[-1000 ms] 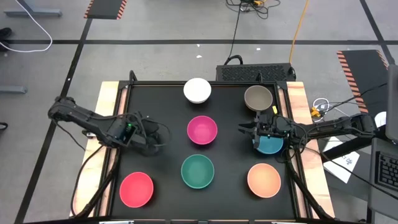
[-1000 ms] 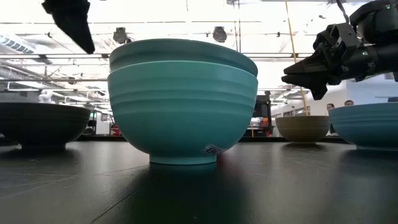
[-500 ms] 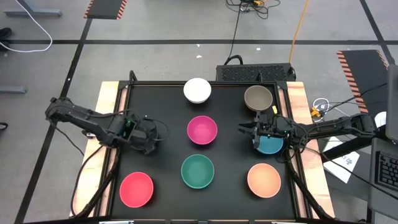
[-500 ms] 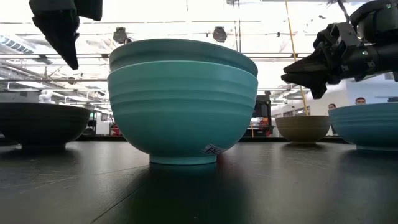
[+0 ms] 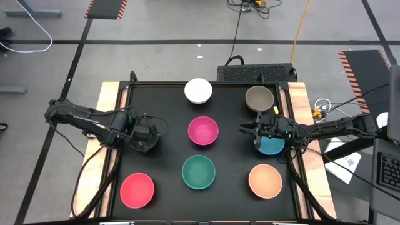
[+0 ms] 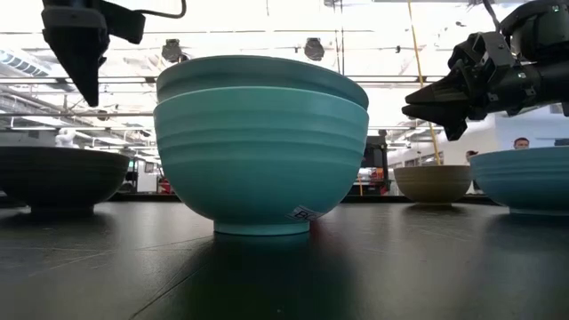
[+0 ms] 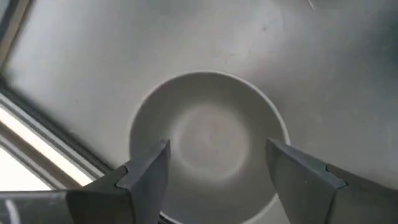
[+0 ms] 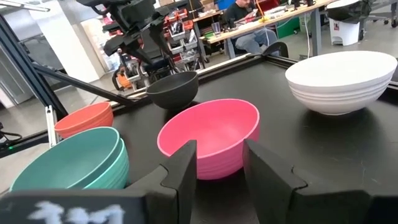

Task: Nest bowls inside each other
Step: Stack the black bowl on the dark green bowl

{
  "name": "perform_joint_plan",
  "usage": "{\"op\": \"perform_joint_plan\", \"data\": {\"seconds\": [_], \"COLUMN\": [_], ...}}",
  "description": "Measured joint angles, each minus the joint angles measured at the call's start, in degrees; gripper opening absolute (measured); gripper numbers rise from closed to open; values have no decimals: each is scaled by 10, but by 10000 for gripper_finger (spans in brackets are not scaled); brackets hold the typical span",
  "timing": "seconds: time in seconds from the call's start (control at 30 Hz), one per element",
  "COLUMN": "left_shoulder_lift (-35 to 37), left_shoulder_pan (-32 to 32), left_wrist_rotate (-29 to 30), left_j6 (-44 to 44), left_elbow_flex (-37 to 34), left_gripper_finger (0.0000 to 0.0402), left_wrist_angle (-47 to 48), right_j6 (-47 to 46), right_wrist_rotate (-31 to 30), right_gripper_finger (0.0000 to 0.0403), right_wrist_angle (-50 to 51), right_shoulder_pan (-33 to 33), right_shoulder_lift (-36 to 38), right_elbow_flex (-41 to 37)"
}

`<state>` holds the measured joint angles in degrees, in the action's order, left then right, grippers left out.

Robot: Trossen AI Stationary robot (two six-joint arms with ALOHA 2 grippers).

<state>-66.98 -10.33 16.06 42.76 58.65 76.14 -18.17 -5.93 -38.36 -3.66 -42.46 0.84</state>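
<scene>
The left gripper (image 7: 214, 180) has its two fingers (image 7: 146, 177) spread wide, one on each side of the black bowl (image 7: 208, 146) below it, and the wrist view shows nothing between them. From above, this gripper (image 5: 145, 139) hangs over that bowl at the left side of the black table (image 5: 169, 112), so the bowl itself is hidden there. The level view shows the black bowl (image 6: 58, 178) standing on the table with the gripper (image 6: 80, 53) above it, clear of the rim. The right gripper (image 8: 221, 165) has its fingers (image 8: 186, 168) partly apart with nothing gripped, pointing across the table at the magenta bowl (image 8: 211, 140). It (image 5: 245, 130) hovers by the blue bowl (image 5: 272, 147) at the right side of the table. The other bowls sit apart in rows: white (image 5: 198, 90) and grey-brown (image 5: 259, 98) at the far edge, magenta (image 5: 203, 130) in the middle, red (image 5: 137, 190), green (image 5: 199, 172) and peach-orange (image 5: 265, 180) along the near edge. In the level view the green stack (image 6: 260, 151) shows one bowl nested inside another.
</scene>
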Motion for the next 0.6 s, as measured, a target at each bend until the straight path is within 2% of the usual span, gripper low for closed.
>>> {"op": "perform_joint_plan", "data": {"seconds": [0.1, 0.23, 0.37, 0.6], "left_shoulder_lift": [0, 0, -2, -1], "left_shoulder_pan": [12, 20, 28, 43], "left_wrist_rotate": [-39, -96, -107, -115], "left_j6": [-1, -4, -11, -17], "left_elbow_flex": [-6, -50, -87, -103], "left_gripper_finger": [264, 264, 264, 264], "left_wrist_angle": [-18, -96, -135, -119], "right_j6": [-1, -2, 3, 3], "right_wrist_rotate": [0, 2, 2, 2], "right_gripper_finger": [121, 121, 121, 121], "right_wrist_angle": [0, 0, 0, 0], "right_shoulder_pan": [0, 0, 0, 0], "right_shoulder_lift": [0, 0, 0, 0], "right_elbow_flex": [0, 0, 0, 0]}}
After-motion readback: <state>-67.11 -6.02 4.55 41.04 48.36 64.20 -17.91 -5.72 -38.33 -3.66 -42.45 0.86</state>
